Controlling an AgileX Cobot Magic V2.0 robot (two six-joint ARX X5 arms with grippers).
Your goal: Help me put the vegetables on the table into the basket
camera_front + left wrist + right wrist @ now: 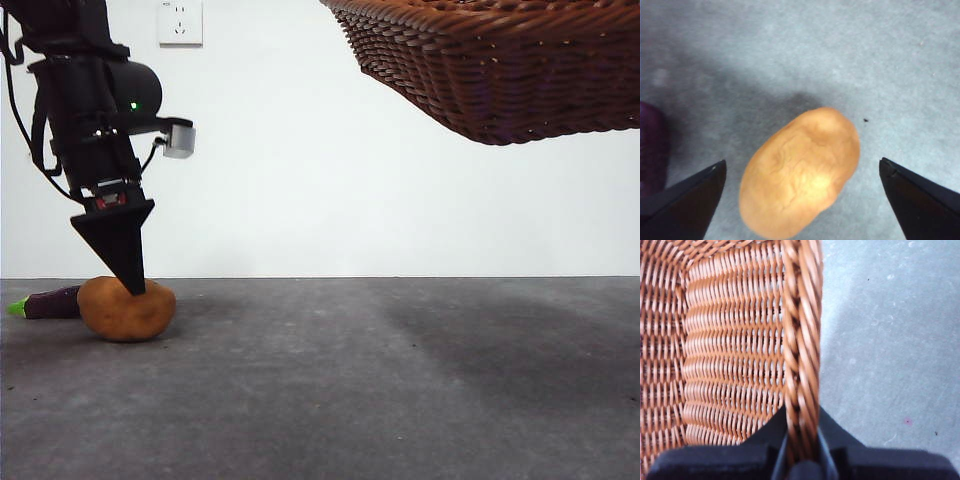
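- The left gripper hangs over the potato at the lower left of the front view. In its wrist view the jaws stand wide apart, one on each side of the potato, neither touching it.
- The right gripper is clamped on the braided rim of the basket. In the front view the basket hangs tilted in the upper right, well clear of the table.
- The eggplant lies just behind and left of the potato, not touching it. Its purple body shows at the left edge of the left wrist view, close to one jaw.
- No corn cob is visible in any view.
- Risk: the jaw nearest the eggplant may strike or nudge it on descent or closing, given the narrow gap there.
- Risk: the potato is rounded and smooth. A grip off its middle would likely squeeze it out sideways or set it rolling.
- Risk: the basket is held by one rim only. It may swing or slip in the jaws if moved sharply.
- Open room: the table is bare from the centre to the right edge of the front view, beneath the basket. Room is tight only at the far left.
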